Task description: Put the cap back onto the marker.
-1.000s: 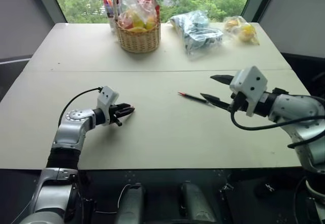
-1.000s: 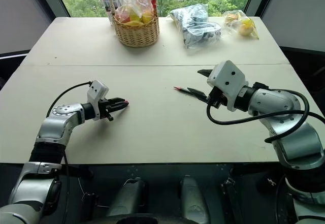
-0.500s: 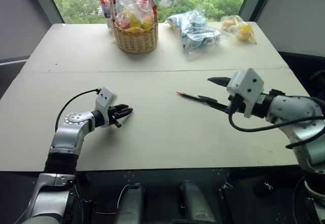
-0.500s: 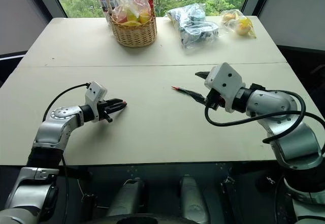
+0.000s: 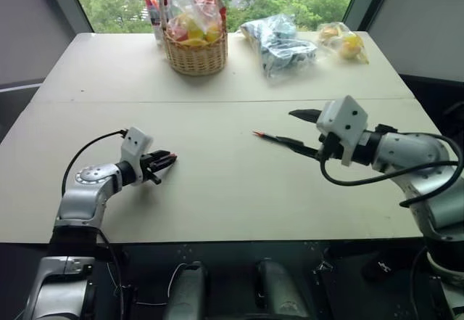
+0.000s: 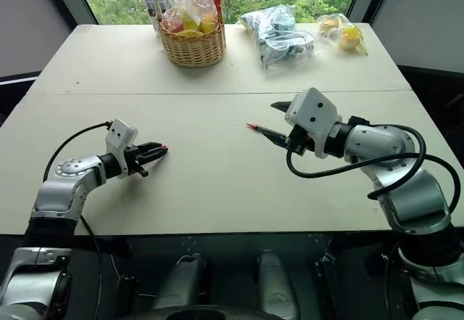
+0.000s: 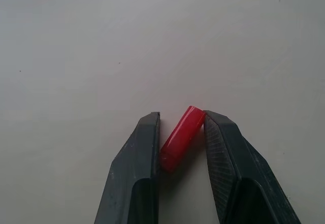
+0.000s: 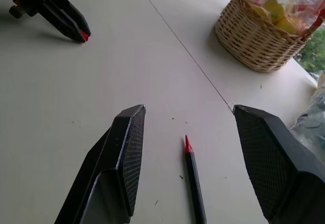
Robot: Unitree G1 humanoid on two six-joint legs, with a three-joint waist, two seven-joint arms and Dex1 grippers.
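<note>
Left claw (image 7: 182,137): clenched on the cap (image 7: 182,137), which sits slanted between the two fingertips, one end poking out past them; claw low over the surface (image 5: 232,182), on the robot's left.
Right claw (image 8: 185,158): released, fingers spread wide, nothing between them; raised above the surface on the robot's right.
Marker (image 5: 279,140): lies flat on the surface near the middle, uncapped, red tip pointing toward the left claw; its dark barrel runs under the right claw, in line with the gap between the fingers, not touching them.
Cap to marker: well apart.
Far edge: wicker basket (image 5: 193,48) with wrapped fruit, upright coloured markers (image 5: 154,11) beside it, two plastic bags (image 5: 279,40) to the right.
</note>
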